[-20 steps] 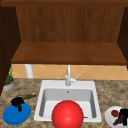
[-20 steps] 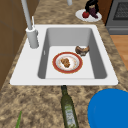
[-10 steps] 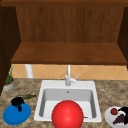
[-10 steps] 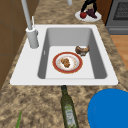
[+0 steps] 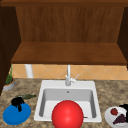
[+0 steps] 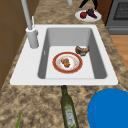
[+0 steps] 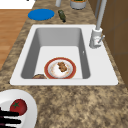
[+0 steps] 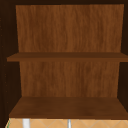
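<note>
My left hand point(image 5: 17, 102) hovers over a blue plate point(image 5: 15, 118) on the counter left of the sink. My right hand point(image 5: 124, 107) is at the far right, with its straight fingers point(image 7: 8, 117) raised above a white plate point(image 7: 28, 100) with a red tomato point(image 7: 18, 106) and open. That plate point(image 6: 97, 18) also carries something dark purple point(image 6: 90, 13). In the sink basin lie a red-rimmed plate point(image 6: 67, 62) with brown food and a brown lump point(image 6: 82, 50). A red ball-like thing point(image 5: 67, 115) sits before the sink's front edge.
The white faucet point(image 5: 68, 76) rises behind the basin. A green bottle point(image 6: 68, 110) lies on the counter next to the blue plate point(image 6: 110, 110). A potted plant point(image 5: 9, 82) stands at the back left. Wooden shelves point(image 8: 67, 106) hang above. A stove point(image 6: 120, 12) adjoins the counter.
The right hand over the white plate has shifted slightly toward the top of the left side view. The left hand has stayed put.
</note>
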Controlling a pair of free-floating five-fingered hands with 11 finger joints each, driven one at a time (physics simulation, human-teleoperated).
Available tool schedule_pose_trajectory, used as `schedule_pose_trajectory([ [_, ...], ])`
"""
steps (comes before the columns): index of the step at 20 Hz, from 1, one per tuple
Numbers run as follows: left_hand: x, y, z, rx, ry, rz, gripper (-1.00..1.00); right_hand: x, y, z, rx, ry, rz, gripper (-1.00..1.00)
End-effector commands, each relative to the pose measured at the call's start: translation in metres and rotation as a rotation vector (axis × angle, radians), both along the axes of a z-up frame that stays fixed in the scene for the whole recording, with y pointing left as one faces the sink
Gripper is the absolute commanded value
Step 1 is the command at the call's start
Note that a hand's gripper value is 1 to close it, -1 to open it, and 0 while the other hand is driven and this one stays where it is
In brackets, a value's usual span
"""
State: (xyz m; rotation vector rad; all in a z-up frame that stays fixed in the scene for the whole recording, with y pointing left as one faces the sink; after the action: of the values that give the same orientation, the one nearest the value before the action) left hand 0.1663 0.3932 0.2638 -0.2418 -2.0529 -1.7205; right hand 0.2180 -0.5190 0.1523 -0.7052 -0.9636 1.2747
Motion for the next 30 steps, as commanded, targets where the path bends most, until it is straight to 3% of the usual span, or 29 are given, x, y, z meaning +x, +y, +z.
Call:
schedule_pose_trajectory([
  [1,0.0,0.0,0.0,0.0,0.0,0.0,0.0,0.004,0.012,0.007,-0.006,0.106,-0.002,-1.0],
  [18,0.0,0.0,0.0,0.0,0.0,0.0,0.0,0.024,0.071,0.025,-0.104,0.467,-0.052,-1.0],
  [26,0.0,0.0,0.0,0.0,0.0,0.0,0.0,0.028,0.093,0.035,-0.18,0.59,-0.087,-1.0],
  [30,0.0,0.0,0.0,0.0,0.0,0.0,0.0,0.046,0.1,0.062,-0.2,0.582,-0.115,-1.0],
])
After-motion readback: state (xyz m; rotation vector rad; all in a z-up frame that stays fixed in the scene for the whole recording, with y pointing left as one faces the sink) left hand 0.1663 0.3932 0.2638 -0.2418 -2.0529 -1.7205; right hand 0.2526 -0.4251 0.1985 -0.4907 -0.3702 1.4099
